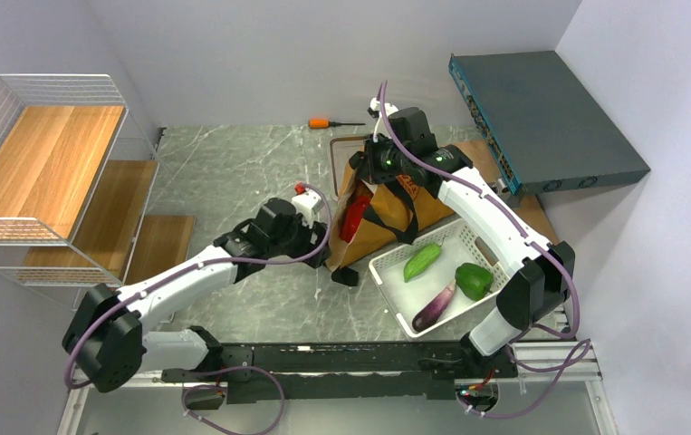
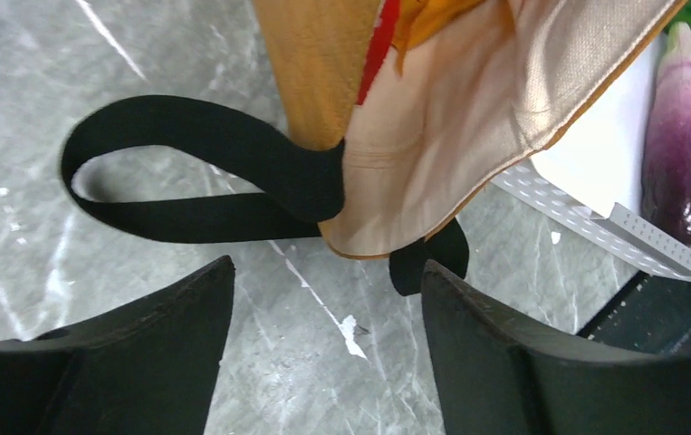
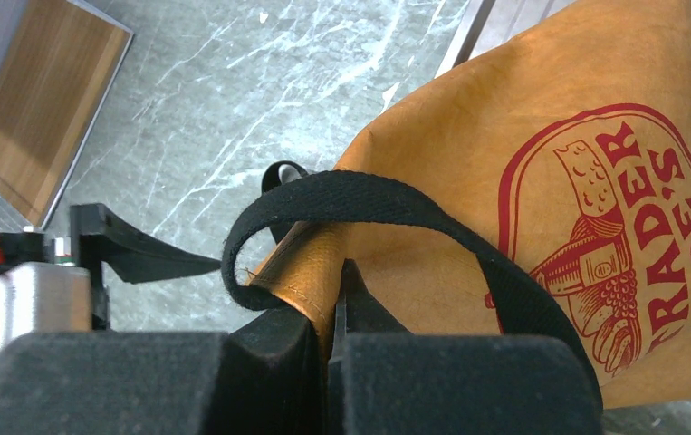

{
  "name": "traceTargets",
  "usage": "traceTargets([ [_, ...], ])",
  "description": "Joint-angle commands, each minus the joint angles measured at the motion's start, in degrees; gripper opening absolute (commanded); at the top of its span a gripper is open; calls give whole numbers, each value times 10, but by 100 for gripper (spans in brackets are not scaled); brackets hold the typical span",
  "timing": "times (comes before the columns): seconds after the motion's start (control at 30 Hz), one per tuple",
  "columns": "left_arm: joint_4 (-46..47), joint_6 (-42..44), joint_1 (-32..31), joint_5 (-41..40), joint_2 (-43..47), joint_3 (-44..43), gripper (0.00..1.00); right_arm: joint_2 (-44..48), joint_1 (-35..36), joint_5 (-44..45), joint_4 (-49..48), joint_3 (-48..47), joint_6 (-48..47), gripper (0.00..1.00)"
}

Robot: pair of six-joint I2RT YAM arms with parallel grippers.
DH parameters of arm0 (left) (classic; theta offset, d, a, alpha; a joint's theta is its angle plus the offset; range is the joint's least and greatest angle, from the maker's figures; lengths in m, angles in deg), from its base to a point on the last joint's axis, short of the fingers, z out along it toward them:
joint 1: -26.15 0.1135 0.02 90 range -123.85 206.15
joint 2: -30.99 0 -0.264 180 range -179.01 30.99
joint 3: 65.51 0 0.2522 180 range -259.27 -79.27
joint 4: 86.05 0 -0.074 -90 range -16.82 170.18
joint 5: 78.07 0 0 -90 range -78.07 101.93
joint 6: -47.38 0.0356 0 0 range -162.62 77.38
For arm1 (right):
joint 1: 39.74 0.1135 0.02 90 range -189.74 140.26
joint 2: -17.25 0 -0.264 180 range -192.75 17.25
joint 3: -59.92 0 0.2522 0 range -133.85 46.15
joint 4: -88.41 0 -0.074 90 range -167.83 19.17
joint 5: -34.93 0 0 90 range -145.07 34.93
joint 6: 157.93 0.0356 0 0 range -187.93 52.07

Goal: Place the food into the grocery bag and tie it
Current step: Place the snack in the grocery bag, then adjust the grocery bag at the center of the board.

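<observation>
The mustard grocery bag [image 1: 414,207] stands tilted in mid-table, its red print facing the right wrist camera [image 3: 595,227]. My right gripper [image 1: 370,172] [image 3: 332,299] is shut on the bag's top edge beside a black strap [image 3: 369,195]. My left gripper [image 1: 332,258] [image 2: 328,267] is open just short of the bag's open mouth [image 2: 441,154], with only tabletop between its fingers. A black strap loop [image 2: 196,136] lies ahead of it. Red and yellow food packets [image 2: 387,36] show inside the bag. A purple oblong food item [image 1: 435,306] [image 2: 681,136] lies in the white basket.
The white basket [image 1: 388,268] sits right of the bag and also holds a long green vegetable [image 1: 421,261] and a green pepper [image 1: 474,279]. An orange screwdriver [image 1: 323,122] lies at the back. A wire shelf [image 1: 43,163] stands left, a dark flat box [image 1: 541,118] back right.
</observation>
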Motion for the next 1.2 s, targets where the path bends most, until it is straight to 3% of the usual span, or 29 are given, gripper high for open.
traceTargets([
  [0.0, 20, 5, 8, 68, -43, -44, 75, 30, 1, -19, -54, -30, 12, 0],
  [0.17, 1, 2, 20, 83, -103, -87, 63, 37, 1, -15, -51, -25, 8, 0],
  [0.57, -1, -12, 37, 108, -183, -123, 51, 49, -1, -6, -44, -18, 0, 0],
  [0.7, 4, -12, 44, 108, -190, -122, 33, 51, -2, -7, -44, -18, 0, 0],
  [0.8, -13, 3, 47, 105, -190, -138, 3, 50, -2, -8, -43, -20, 0, 0],
  [0.83, -25, 8, 47, 101, -186, -148, 0, 50, -2, -8, -43, -21, 0, 0],
  [1.17, -62, -54, 88, 136, -48, -292, 0, 56, -12, 6, -12, -39, -3, 0],
])
